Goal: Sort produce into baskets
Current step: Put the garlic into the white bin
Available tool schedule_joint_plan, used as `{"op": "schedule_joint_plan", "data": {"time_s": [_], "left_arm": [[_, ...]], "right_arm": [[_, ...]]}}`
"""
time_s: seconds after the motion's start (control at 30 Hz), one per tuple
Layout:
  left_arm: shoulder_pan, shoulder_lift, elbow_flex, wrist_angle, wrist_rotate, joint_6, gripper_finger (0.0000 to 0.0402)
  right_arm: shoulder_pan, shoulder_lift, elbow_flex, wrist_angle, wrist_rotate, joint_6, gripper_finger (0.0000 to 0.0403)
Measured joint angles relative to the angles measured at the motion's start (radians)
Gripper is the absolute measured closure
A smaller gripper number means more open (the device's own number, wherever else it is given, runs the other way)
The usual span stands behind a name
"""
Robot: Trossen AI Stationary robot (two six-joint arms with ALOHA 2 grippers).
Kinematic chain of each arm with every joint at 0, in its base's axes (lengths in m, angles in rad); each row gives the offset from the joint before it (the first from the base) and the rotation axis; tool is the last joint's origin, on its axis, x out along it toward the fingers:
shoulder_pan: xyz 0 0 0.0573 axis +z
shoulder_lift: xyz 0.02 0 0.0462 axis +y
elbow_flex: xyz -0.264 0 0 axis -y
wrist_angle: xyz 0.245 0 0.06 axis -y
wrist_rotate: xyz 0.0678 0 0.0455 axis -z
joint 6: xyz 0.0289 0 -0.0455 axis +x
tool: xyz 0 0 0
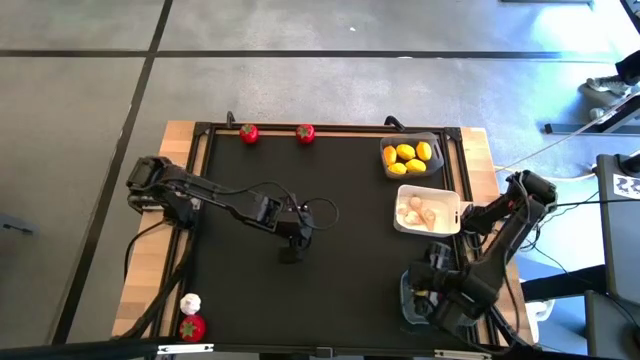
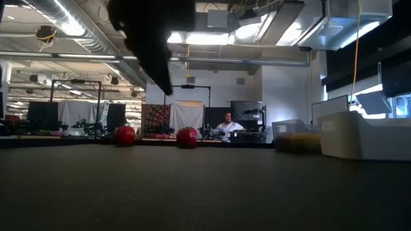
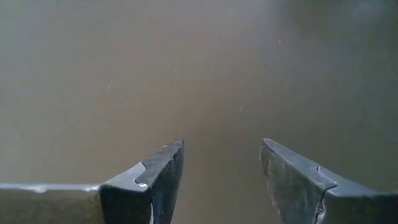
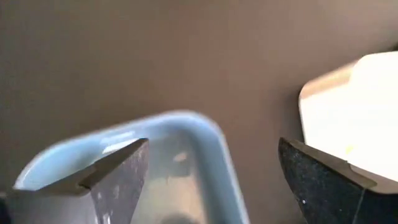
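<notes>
With both end effectors empty, left end effector (image 1: 290, 256) part-open mid-worktop, right end effector (image 4: 211, 180) wide over the blue-grey basket (image 4: 205, 134), we still have red fruits (image 1: 249, 133) unsorted.

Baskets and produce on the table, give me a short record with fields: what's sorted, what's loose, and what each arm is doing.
dark grey basket: lemons
white basket: garlic bulbs
blue-grey basket: contents hidden under right arm
loose: two red fruits at far edge; red fruit and white bulb at near left
left gripper: mid-table, jaws open, empty
right gripper: over blue-grey basket, jaws open
</notes>
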Motion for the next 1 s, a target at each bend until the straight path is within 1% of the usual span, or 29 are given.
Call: {"op": "schedule_joint_plan", "data": {"time_s": [0.1, 0.33, 0.5, 0.67, 0.77, 0.83, 1.0], "left_arm": [[-0.010, -0.048, 0.000, -0.089, 0.000, -0.018, 0.0196], [-0.045, -0.170, 0.000, -0.265, 0.001, -0.113, 0.0196], [-0.119, -0.250, 0.000, -0.388, 0.002, -0.229, 0.0196], [-0.235, -0.305, 0.000, -0.486, 0.002, -0.403, 0.0196], [-0.293, -0.318, 0.000, -0.512, 0.004, -0.499, 0.0197], [-0.322, -0.320, 0.000, -0.524, 0.003, -0.531, 0.0197], [-0.354, -0.320, 0.000, -0.516, 0.002, -0.539, 0.0197]], "right_arm": [[-0.045, 0.000, 0.000, 0.016, 0.059, -0.073, 0.0049], [-0.141, 0.000, 0.000, 0.085, 0.233, -0.225, 0.0049], [-0.190, 0.000, 0.000, 0.142, 0.313, -0.314, 0.0049], [-0.220, 0.000, 0.000, 0.158, 0.367, -0.383, 0.0049], [-0.227, 0.000, 0.000, 0.155, 0.370, -0.399, 0.0049], [-0.226, 0.000, 0.000, 0.153, 0.365, -0.419, 0.0049], [-0.226, 0.000, -0.001, 0.153, 0.376, -0.468, 0.0049]]}}
